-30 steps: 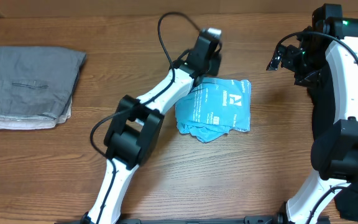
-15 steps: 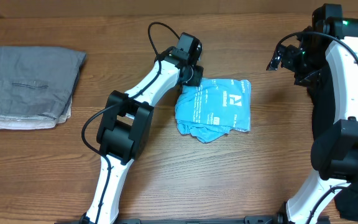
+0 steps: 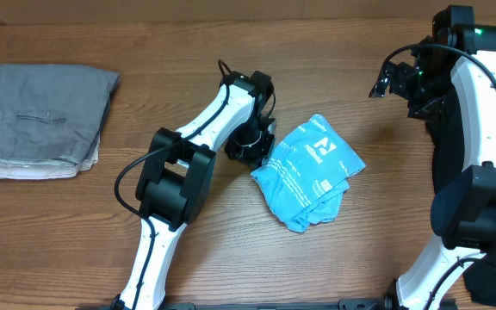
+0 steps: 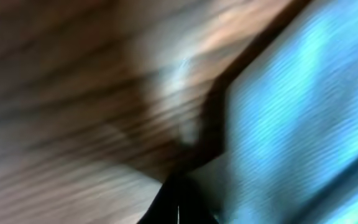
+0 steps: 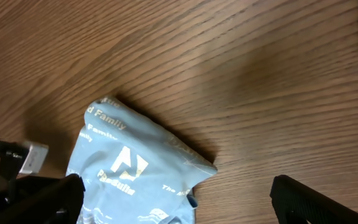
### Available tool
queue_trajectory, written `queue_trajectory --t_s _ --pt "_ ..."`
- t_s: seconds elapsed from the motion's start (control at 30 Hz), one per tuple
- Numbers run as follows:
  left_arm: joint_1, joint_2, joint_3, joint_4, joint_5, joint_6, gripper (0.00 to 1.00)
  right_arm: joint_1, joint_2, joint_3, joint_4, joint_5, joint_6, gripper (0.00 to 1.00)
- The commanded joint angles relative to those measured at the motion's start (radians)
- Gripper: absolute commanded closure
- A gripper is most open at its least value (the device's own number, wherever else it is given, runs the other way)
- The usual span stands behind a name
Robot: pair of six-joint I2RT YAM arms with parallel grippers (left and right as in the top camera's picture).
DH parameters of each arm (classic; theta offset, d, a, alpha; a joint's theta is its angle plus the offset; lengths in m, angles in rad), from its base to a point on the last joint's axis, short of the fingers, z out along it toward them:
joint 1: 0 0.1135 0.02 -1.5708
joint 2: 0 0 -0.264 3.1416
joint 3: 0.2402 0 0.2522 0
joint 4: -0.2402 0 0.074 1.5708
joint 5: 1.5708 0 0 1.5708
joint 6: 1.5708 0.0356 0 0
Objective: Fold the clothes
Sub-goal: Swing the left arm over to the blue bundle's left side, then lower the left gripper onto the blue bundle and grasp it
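left fingers (image 3: 250, 148) at T-shirt (image 3: 310, 172) edge, state unclear | right fingers (image 5: 319, 200) spread | grey stack (image 3: 41, 120) apart

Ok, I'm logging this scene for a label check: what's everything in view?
T-shirt: 1, light blue with lettering, folded, table centre.
Grey clothes: 1 folded stack, far left.
Table: 1, brown wood.
Left arm: 1, white and black, centre-left.
Left gripper: 1, black, at the T-shirt's left edge; jaws unclear.
Right arm: 1, white and black, far right.
Right gripper: 1, black, raised at upper right, open and empty.
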Motion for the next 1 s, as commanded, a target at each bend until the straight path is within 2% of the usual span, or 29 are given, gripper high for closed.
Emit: queue_trajectory --t_s 0.0,0.2,0.4,0.47,0.57,0.6,0.63,0.7,0.77,0.8,0.97 --pt "-0.002 -0.006 -0.008 -0.002 -0.222 -0.080 0.96 -0.001 -0.010 0.013 0.002 0.008 -0.008 0.00" --pt "0.000 -0.143 0.127 -0.042 -0.324 -0.178 0.96 -0.001 -0.010 0.013 0.002 0.008 -0.008 0.00" --pt "-0.071 -0.326 0.196 -0.035 -0.333 -0.196 0.86 -0.001 -0.010 0.013 0.002 0.008 -0.008 0.00" --pt "-0.118 -0.356 0.195 -0.049 -0.378 -0.196 0.82 -0.001 -0.010 0.013 0.002 0.008 -0.008 0.00" --pt "-0.198 -0.356 0.191 -0.074 -0.458 -0.223 0.68 -0.001 -0.010 0.013 0.002 0.008 -0.008 0.00" --pt "-0.221 -0.351 0.182 -0.073 -0.465 -0.225 0.60 -0.001 -0.010 0.013 0.002 0.008 -0.008 0.00" --pt "-0.238 -0.345 0.173 -0.067 -0.466 -0.225 0.50 -0.001 -0.010 0.013 0.002 0.008 -0.008 0.00" --pt "-0.277 -0.330 0.142 -0.043 -0.465 -0.225 0.25 -0.001 -0.010 0.013 0.002 0.008 -0.008 0.00" --pt "-0.304 -0.308 0.114 -0.024 -0.465 -0.220 0.07 -0.001 -0.010 0.013 0.002 0.008 -0.008 0.00" --pt "-0.315 -0.296 0.102 -0.017 -0.465 -0.220 0.03 -0.001 -0.010 0.013 0.002 0.008 -0.008 0.00" --pt "-0.344 -0.204 0.072 -0.011 -0.444 -0.173 0.01 -0.001 -0.010 0.013 0.002 0.008 -0.008 0.00"
